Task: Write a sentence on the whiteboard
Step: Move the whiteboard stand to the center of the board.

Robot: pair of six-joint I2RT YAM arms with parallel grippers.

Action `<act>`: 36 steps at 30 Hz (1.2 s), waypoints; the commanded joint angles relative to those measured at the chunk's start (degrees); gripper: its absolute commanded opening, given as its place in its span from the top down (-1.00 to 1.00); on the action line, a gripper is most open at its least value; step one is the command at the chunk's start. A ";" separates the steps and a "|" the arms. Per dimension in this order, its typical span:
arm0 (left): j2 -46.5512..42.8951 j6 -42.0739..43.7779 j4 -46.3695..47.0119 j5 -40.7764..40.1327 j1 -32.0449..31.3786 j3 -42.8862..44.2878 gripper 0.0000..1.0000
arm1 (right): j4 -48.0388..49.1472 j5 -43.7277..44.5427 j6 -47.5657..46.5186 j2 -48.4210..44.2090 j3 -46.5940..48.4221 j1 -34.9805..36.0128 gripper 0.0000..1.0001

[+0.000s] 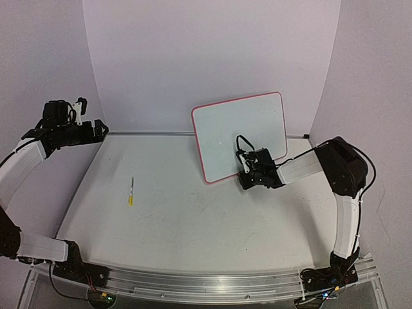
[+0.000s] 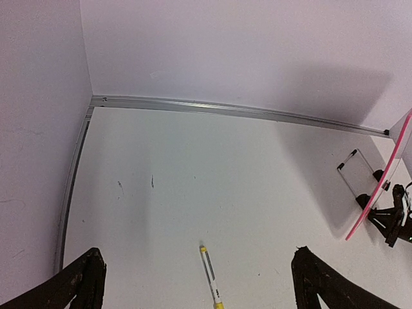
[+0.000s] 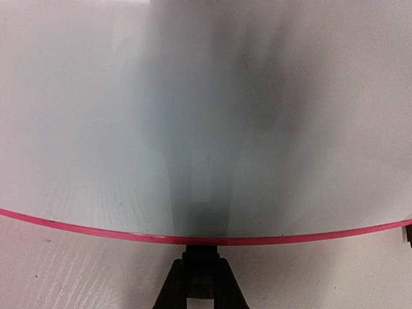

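The whiteboard (image 1: pixel 238 132) stands tilted at the back right of the table, white with a red-pink rim. Its face is blank; no handwriting shows on it. It fills the right wrist view (image 3: pixel 193 96), and its edge shows in the left wrist view (image 2: pixel 400 145). My right gripper (image 1: pixel 248 170) is at the board's lower edge, its fingers (image 3: pixel 201 257) closed together on a black piece under the rim. My left gripper (image 1: pixel 96 129) is raised at the far left, open and empty (image 2: pixel 197 252). A white pen with yellow ends (image 1: pixel 131 192) lies on the table below it (image 2: pixel 211 277).
White walls close in the table on the left, back and right. A metal rail (image 2: pixel 225 109) runs along the back edge and down the left side. A wire stand (image 2: pixel 357 175) props the board from behind. A metal frame (image 1: pixel 206 283) runs along the near edge.
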 commanded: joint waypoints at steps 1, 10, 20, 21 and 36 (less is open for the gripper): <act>0.04 0.11 1.64 0.22 -0.04 0.43 -0.99 | 3.69 1.57 0.15 -1.28 -2.02 3.52 0.89; 0.56 -0.37 1.62 0.48 -0.06 0.49 -0.99 | -0.30 13.53 8.00 -2.77 -3.14 12.10 1.00; 1.17 -0.72 1.63 1.19 -0.10 0.39 -0.99 | -9.39 23.47 22.72 -0.33 0.67 24.81 1.00; 1.16 -0.75 1.65 1.22 -0.12 0.36 -0.99 | -9.95 23.78 24.01 -0.16 1.46 25.80 1.00; 2.35 -1.37 1.11 0.58 -1.10 0.59 -0.99 | -20.44 28.84 33.41 5.48 14.27 36.14 0.98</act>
